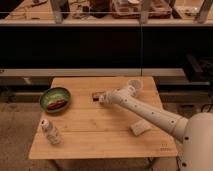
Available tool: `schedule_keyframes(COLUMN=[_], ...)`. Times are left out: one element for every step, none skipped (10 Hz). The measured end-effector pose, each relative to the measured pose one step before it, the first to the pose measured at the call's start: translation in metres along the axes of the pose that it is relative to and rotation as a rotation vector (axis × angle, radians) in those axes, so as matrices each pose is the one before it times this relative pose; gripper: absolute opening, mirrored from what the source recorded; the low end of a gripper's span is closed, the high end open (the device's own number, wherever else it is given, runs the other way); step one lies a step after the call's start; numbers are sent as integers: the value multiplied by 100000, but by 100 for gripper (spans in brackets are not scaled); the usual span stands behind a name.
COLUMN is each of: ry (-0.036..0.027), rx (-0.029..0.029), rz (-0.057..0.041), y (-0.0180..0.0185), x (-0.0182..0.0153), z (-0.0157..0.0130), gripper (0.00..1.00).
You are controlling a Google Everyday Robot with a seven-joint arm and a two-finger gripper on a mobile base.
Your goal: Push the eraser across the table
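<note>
A small dark eraser (96, 95) lies on the wooden table (90, 135) near its middle, toward the far side. My gripper (104, 98) is at the end of the white arm, which reaches in from the lower right. The gripper sits right against the eraser's right end, low over the tabletop.
A green bowl (55, 99) with food stands at the left. A small bottle (50, 132) stands near the front left corner. A white cup (135, 86) stands at the back right. A pale sponge-like block (140, 127) lies at the right front. Shelving runs behind the table.
</note>
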Motion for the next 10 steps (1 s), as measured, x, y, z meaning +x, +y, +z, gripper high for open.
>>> schedule_keyframes(ry=[-866, -634, -261, 568, 638, 555, 818, 333, -93, -282], rx=[-128, -287, -303, -293, 60, 94, 114, 205, 408, 713], rz=[-556, -570, -321, 502, 600, 451, 868, 553, 290, 64], y=[-16, 5, 79, 322, 137, 75, 209, 134, 48, -17], x=[421, 155, 311, 622, 460, 438, 648, 345, 170, 88], z=[491, 366, 364, 227, 9, 12, -37, -13, -3, 52], gripper=[0, 0, 0, 0, 0, 0, 0, 0, 0, 0])
